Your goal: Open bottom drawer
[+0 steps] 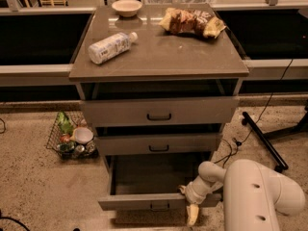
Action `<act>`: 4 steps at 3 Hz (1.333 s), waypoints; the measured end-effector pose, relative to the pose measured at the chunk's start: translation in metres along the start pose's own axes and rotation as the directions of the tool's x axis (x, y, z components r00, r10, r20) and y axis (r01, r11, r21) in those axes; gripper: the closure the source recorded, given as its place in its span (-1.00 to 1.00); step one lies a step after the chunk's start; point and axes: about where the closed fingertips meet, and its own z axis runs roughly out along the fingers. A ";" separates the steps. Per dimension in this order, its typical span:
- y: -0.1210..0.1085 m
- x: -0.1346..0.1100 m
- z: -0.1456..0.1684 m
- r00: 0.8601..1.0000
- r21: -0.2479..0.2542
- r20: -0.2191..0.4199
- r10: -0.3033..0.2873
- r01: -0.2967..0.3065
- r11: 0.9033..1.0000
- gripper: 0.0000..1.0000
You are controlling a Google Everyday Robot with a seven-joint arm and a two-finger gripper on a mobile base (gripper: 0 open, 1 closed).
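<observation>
Bulky, rounded white arm point(262, 194) tapers to a pale-yellow-tipped tool point(191, 214) at the bottom drawer point(137, 202).

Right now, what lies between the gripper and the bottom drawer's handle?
Only the bottom drawer's bare front; camera view shows the gripper just right of its handle.

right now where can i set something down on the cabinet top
Widest bare patch: front right of the cabinet top, bordered by the bottle on its left and the snack bags behind. A narrower gap lies between the bowl and the bags; that back edge is crowded. The gripper is at the right end of the bottom drawer.
</observation>
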 end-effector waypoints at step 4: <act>0.016 -0.001 0.001 1.000 -0.018 -0.016 0.023 -0.023 1.000 0.15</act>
